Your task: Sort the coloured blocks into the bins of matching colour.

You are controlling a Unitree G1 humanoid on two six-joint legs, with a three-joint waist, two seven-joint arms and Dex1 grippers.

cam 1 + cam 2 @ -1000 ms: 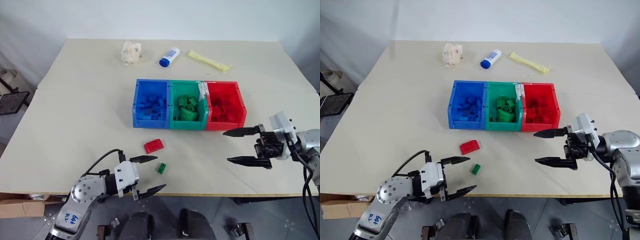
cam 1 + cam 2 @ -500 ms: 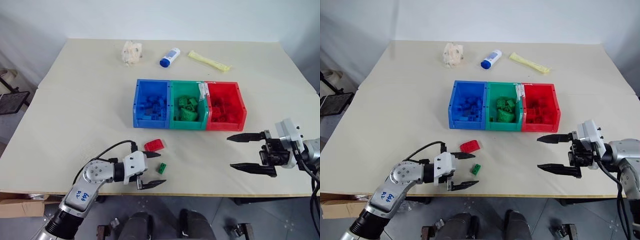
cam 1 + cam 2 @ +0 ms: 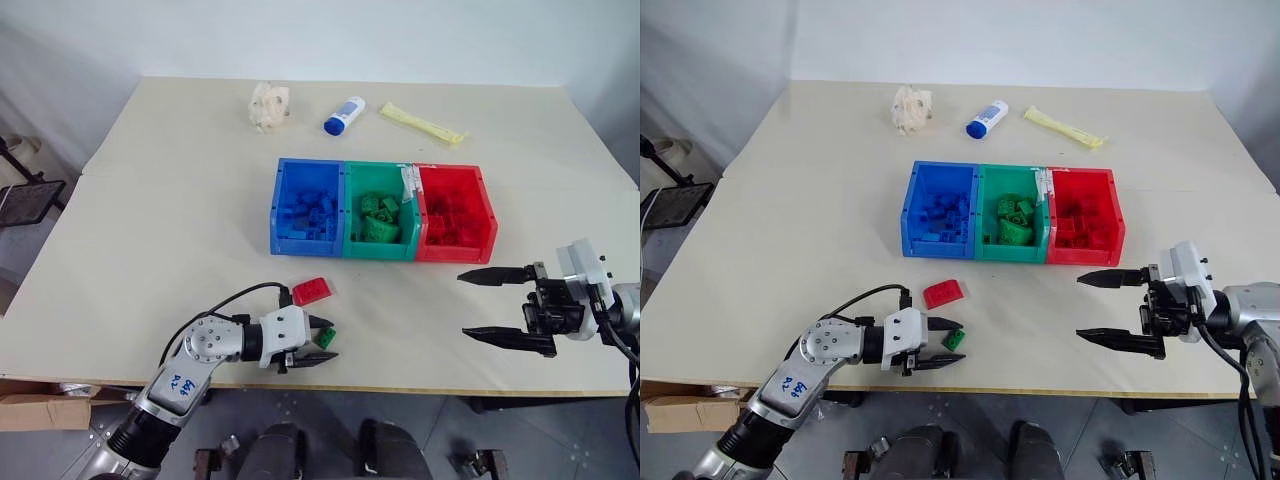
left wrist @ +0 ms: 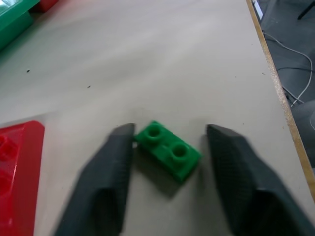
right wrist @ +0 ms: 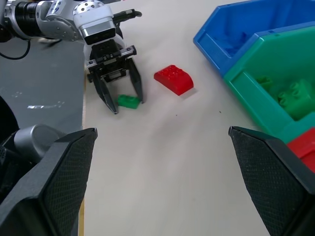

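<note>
A small green block [image 4: 168,150] lies on the table near its front edge, between the two fingers of my left gripper [image 3: 330,340]. One finger touches a corner of the block, and the other stands a little apart from it. A red block with a rounded top [image 3: 311,290] rests just beyond the gripper. The blue bin [image 3: 305,245], green bin [image 3: 378,248] and red bin [image 3: 455,252] stand joined in a row mid-table, each holding several blocks of its own colour. My right gripper [image 3: 464,303] hovers wide open in front of the red bin, with nothing in it.
At the far side of the table lie a crumpled pale wad [image 3: 268,104], a white bottle with a blue cap [image 3: 343,114] and a yellow packet [image 3: 420,122]. The table's front edge [image 3: 400,385] runs just behind both grippers.
My left gripper has moved forward and right to straddle the green block, and its fingers have narrowed around it. The right gripper has stayed wide open and has hardly moved.
</note>
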